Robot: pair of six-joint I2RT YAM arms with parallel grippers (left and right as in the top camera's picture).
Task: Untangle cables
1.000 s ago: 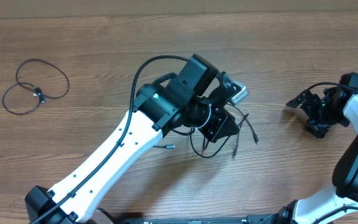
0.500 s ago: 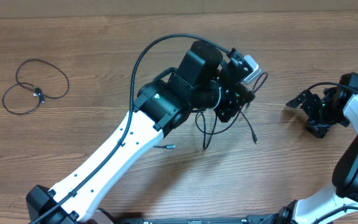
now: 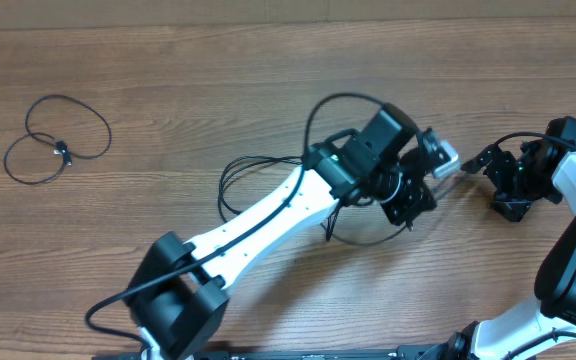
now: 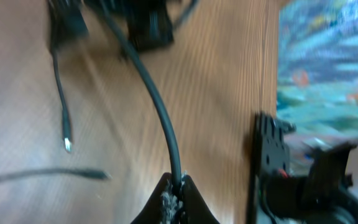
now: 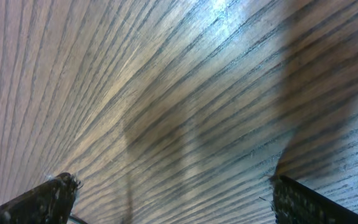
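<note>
My left gripper (image 3: 411,200) has reached far right of the table's middle and is shut on a thin black cable (image 4: 160,112), which runs away from its fingertips (image 4: 166,198). More loops of the cables (image 3: 368,238) trail behind the arm (image 3: 236,172) and curve under the gripper. A loose cable end with a silver plug (image 4: 66,144) lies on the wood nearby. Another coiled cable (image 3: 63,150) lies apart at the far left. My right gripper (image 3: 488,188) stands open just right of the left one, with only bare wood between its fingers (image 5: 48,200).
The wooden table (image 3: 168,80) carries everything. The left arm's white link (image 3: 258,215) crosses the middle diagonally. Its own thicker black cable (image 3: 338,100) arcs above the wrist. In the left wrist view, a dark arm base (image 4: 269,165) stands at the table's edge.
My left arm has swung to the right with the cable held, ending close to the right gripper. Cable loops now trail left of the arm. The right arm has not moved.
</note>
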